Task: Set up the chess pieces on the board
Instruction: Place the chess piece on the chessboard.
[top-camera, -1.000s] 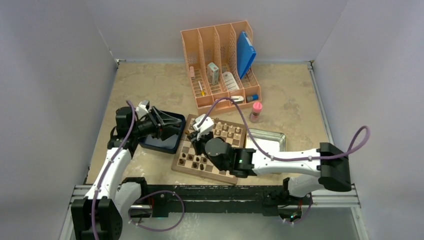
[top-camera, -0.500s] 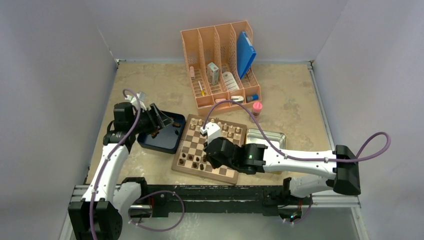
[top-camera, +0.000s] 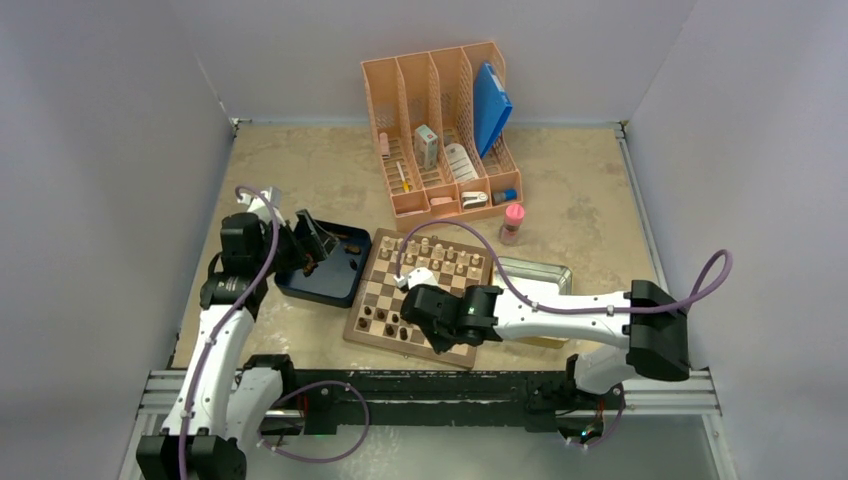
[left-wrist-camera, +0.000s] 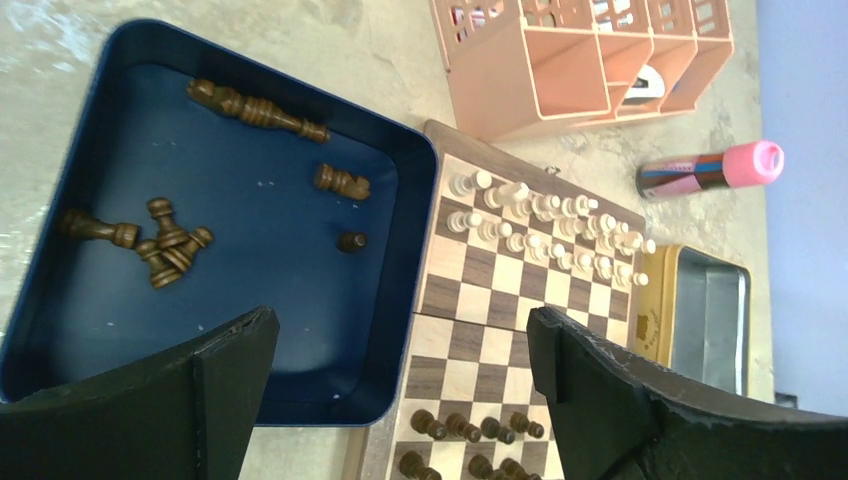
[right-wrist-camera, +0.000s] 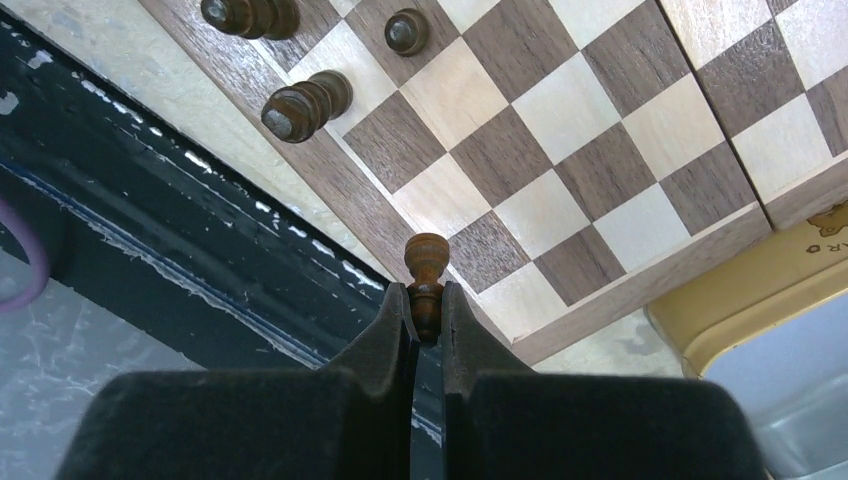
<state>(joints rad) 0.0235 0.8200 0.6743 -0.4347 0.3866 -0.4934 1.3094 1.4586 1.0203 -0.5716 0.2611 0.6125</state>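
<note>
Brightly and evenly lit from overhead, with faint soft shadows, sharp mid-frame, softer on the close right tool (right-wrist-camera: 427, 305).

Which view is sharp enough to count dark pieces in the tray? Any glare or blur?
Left wrist: blue tray and its dark pieces crisp, evenly lit, no glare; tin mildly shiny. Top external: pieces too small to count. Right wrist: board and held piece sharp.

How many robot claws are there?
2. The left gripper hangs open over the blue tray; the right gripper pinches a dark chess piece above the board's edge.
</note>
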